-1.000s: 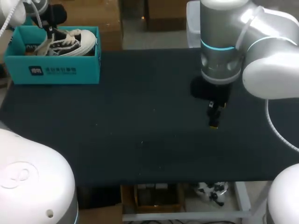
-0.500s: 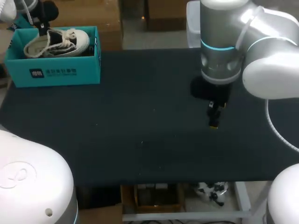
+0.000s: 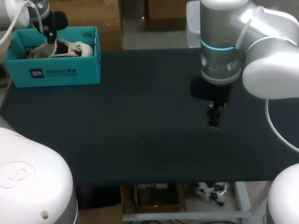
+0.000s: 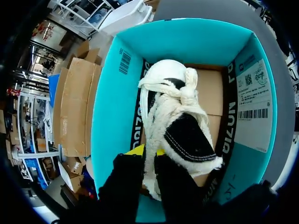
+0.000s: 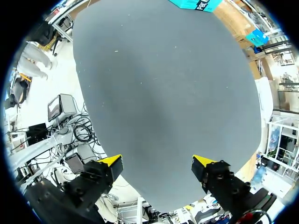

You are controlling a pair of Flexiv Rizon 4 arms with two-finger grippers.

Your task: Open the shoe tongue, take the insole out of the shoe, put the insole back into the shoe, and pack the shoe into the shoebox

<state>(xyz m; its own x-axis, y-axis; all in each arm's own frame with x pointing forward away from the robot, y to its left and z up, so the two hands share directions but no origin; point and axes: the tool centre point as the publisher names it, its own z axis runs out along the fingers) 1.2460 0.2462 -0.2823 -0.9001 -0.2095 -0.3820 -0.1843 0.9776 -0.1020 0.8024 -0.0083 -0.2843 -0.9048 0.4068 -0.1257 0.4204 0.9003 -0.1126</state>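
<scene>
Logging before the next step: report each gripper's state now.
Left gripper: closed on the edge of the shoe, inside the shoebox.
Right gripper: open, empty, above the table.

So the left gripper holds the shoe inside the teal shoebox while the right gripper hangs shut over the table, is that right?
Not quite: the right gripper is open, its yellow tips wide apart with nothing between them, as the right wrist view shows. The left gripper does hold the shoe inside the teal shoebox.
</scene>
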